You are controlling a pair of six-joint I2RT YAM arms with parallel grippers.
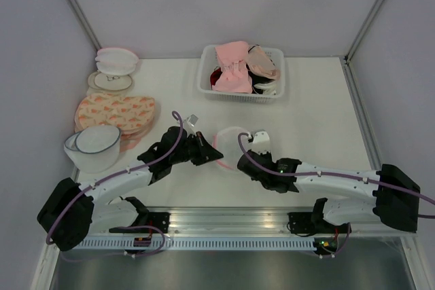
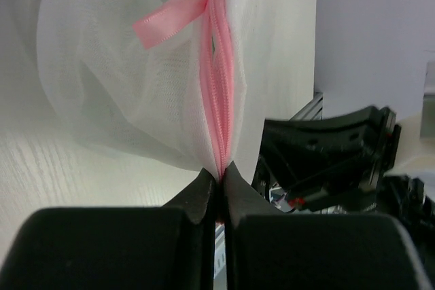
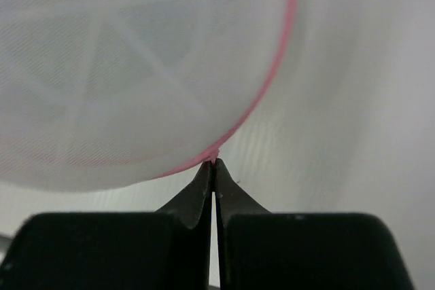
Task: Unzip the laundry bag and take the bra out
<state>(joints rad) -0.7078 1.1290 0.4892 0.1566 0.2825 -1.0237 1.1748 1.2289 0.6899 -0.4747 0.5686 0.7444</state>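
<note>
Left gripper [image 2: 219,176] is pinching the pink zipper [image 2: 219,93] on the laundry bag [image 1: 230,142], jaws squeezed tight; right gripper [image 3: 214,166] is clamping its rim, also fully closed.

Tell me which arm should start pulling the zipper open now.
Left, likely. The left jaws are shut on the laundry bag's pink zipper, which runs straight up from them. The right jaws pinch only the thin pink rim opposite, better for anchoring.

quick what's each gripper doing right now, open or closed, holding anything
left gripper: closed, pinching the pink zipper of the laundry bag
right gripper: closed, pinching the laundry bag's pink rim
</note>
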